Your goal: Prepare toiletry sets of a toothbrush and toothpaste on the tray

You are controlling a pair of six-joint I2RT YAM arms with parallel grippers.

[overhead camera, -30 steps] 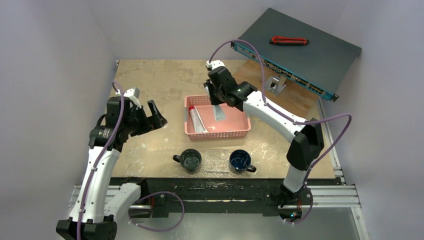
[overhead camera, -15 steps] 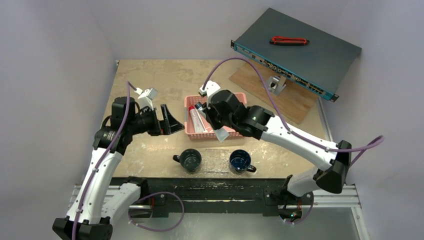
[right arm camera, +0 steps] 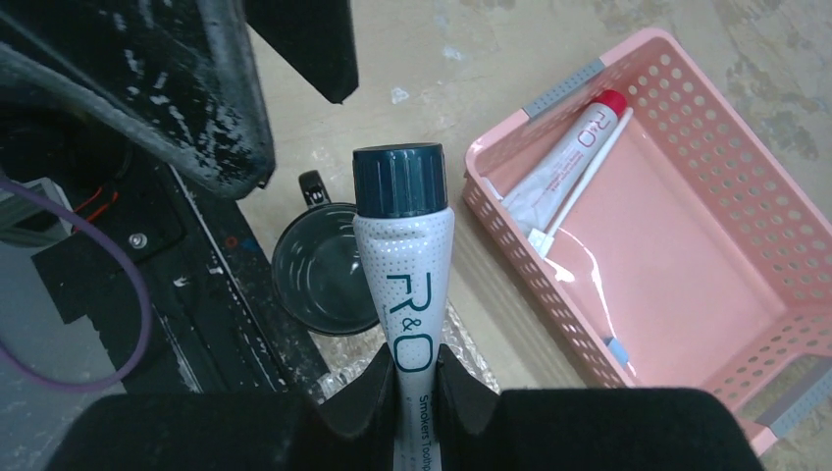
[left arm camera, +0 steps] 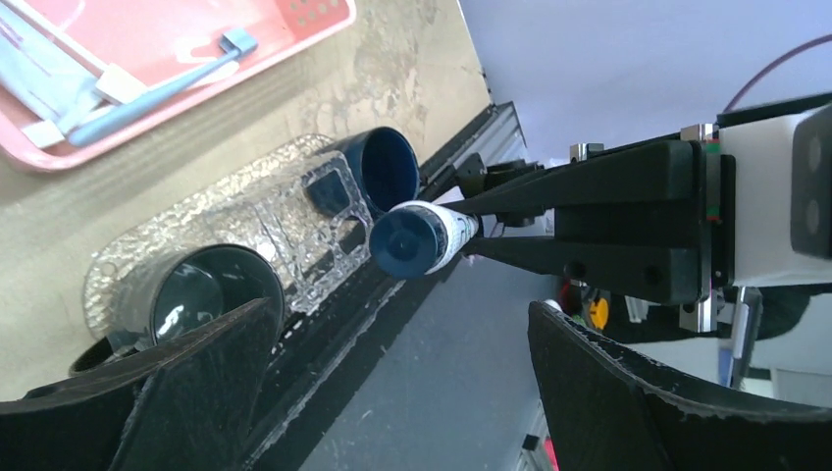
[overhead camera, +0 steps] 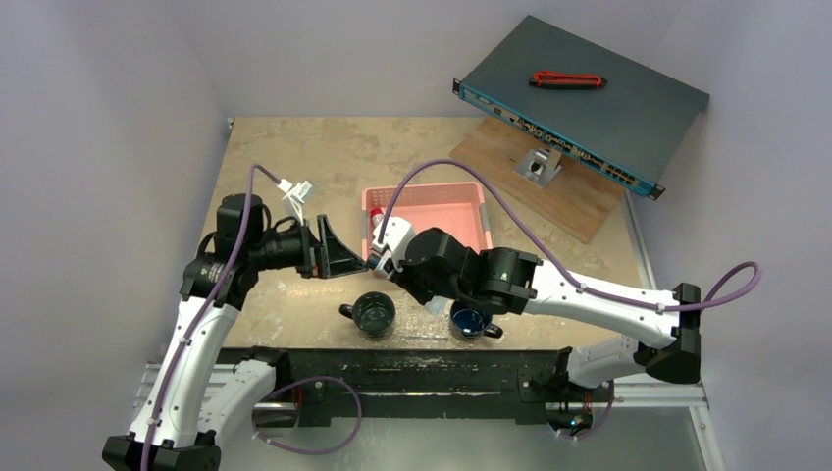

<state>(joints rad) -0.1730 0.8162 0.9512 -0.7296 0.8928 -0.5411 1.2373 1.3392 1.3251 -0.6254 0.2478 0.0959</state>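
Near edge of the table [overhead camera: 294,157]: 2 dark mugs stand upright, left mug [overhead camera: 374,314] & right mug [overhead camera: 471,319]. The clear tray [left arm camera: 250,211] lies flat btwn them, its ends reaching both mugs.

Just above that spot the right gripper [right arm camera: 414,368] is clamped on the lower body of a toothpaste tube [right arm camera: 404,255]. The tube is white w/ a dark blue cap & "R&O" print. Its cap end sticks out past the fingers. The tube hangs off the table, touching neither mug nor tray; in the top view it shows btwn the 2 mugs.

Left gripper [overhead camera: 332,250] hovers a bit farther back, just left of the basket's near corner. Its fingers are spread wide w/ nothing in them. It faces the tube, whose cap points toward it in the left wrist view.

Mid-table, behind the mugs, sits the pink slotted basket [overhead camera: 442,201]. Inside:
- a red-capped toothpaste [right arm camera: 574,147] near 1 wall
- a white toothbrush [right arm camera: 579,182] right beside it, touching
- a light blue toothbrush [left arm camera: 157,88] lying flat on the basket floor

Far right corner: a wooden board [overhead camera: 579,201] on the table. Above it a dark network switch [overhead camera: 589,108] sits tilted, w/ a red tool [overhead camera: 567,79] on top.
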